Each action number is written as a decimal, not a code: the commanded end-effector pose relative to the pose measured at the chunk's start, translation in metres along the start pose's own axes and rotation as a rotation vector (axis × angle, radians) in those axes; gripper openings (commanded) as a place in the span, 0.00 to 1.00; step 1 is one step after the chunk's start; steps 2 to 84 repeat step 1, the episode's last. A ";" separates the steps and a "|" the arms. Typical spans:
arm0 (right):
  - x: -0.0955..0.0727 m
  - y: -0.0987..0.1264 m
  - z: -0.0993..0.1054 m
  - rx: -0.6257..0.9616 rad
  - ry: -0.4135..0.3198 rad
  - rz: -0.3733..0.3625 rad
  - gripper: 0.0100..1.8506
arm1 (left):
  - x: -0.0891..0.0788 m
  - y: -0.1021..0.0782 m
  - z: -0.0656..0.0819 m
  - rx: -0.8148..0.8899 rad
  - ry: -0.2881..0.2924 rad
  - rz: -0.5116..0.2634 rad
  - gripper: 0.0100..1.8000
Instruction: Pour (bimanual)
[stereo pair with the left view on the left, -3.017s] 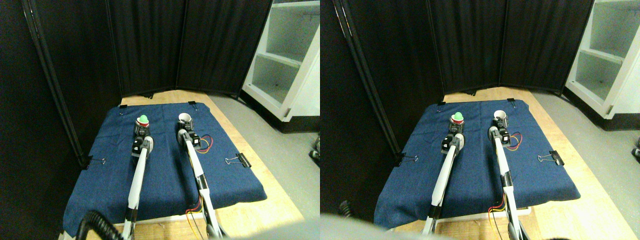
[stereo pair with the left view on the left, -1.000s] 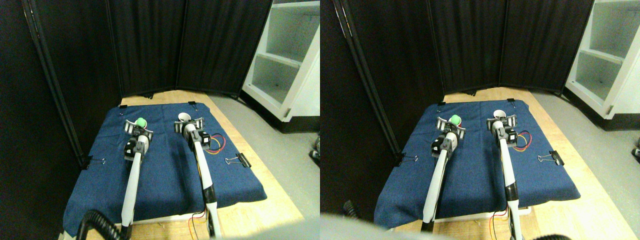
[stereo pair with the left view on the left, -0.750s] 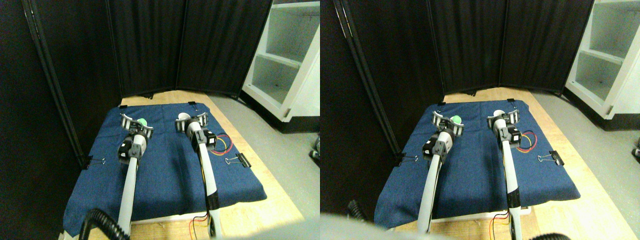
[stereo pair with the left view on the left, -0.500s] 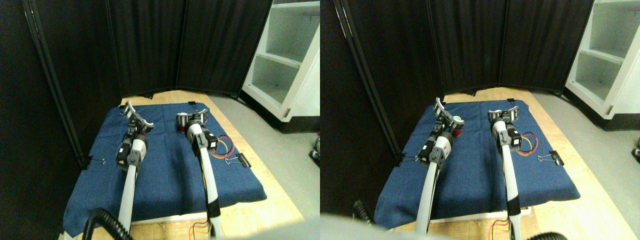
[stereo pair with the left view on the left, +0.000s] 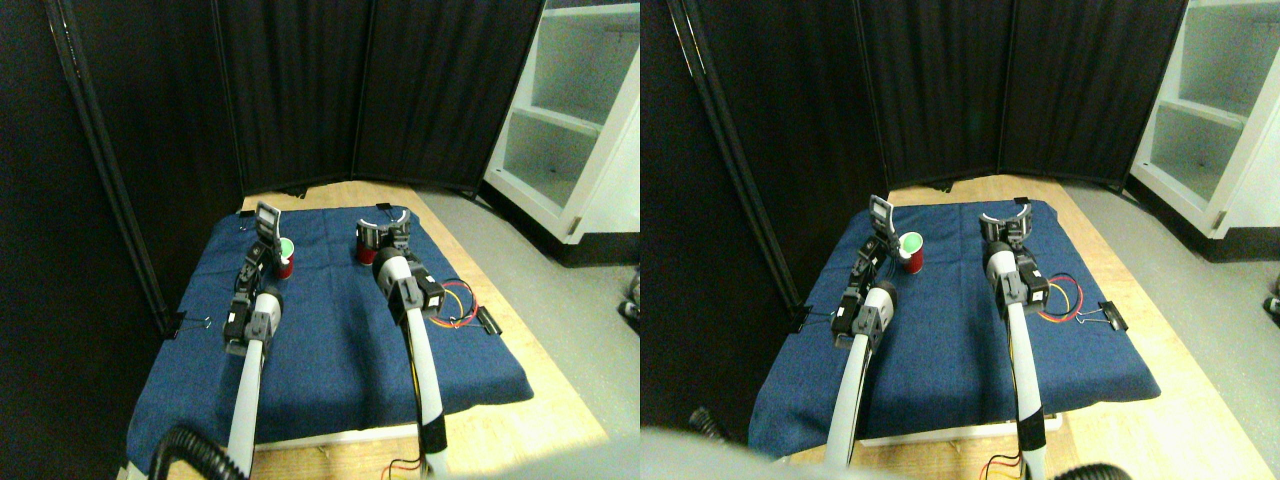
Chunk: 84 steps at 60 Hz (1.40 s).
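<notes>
Above the far part of the blue cloth (stereo pair with the left view on the left: 330, 340), left gripper (stereo pair with the left view on the left: 266, 220) hovering with jaws spread apart, clamping nothing, just left of a red cup (stereo pair with the left view on the left: 285, 259) carrying something green on top. Right gripper (stereo pair with the left view on the left: 390, 228) likewise gaping, sitting just beside a second red cup (stereo pair with the left view on the left: 367, 242). Two cups standing upright, apart. Two manipulators reaching up. One binder clip (stereo pair with the left view on the left: 487, 320) showing at the cloth's right edge, beside coloured wires (stereo pair with the left view on the left: 458, 303).
</notes>
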 end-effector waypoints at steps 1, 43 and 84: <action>0.000 0.009 0.001 0.017 0.002 0.055 0.47 | 0.006 0.007 -0.004 0.038 -0.027 -0.020 0.57; 0.000 0.009 0.001 0.017 0.002 0.055 0.47 | 0.006 0.007 -0.004 0.038 -0.027 -0.020 0.57; 0.000 0.009 0.001 0.017 0.002 0.055 0.47 | 0.006 0.007 -0.004 0.038 -0.027 -0.020 0.57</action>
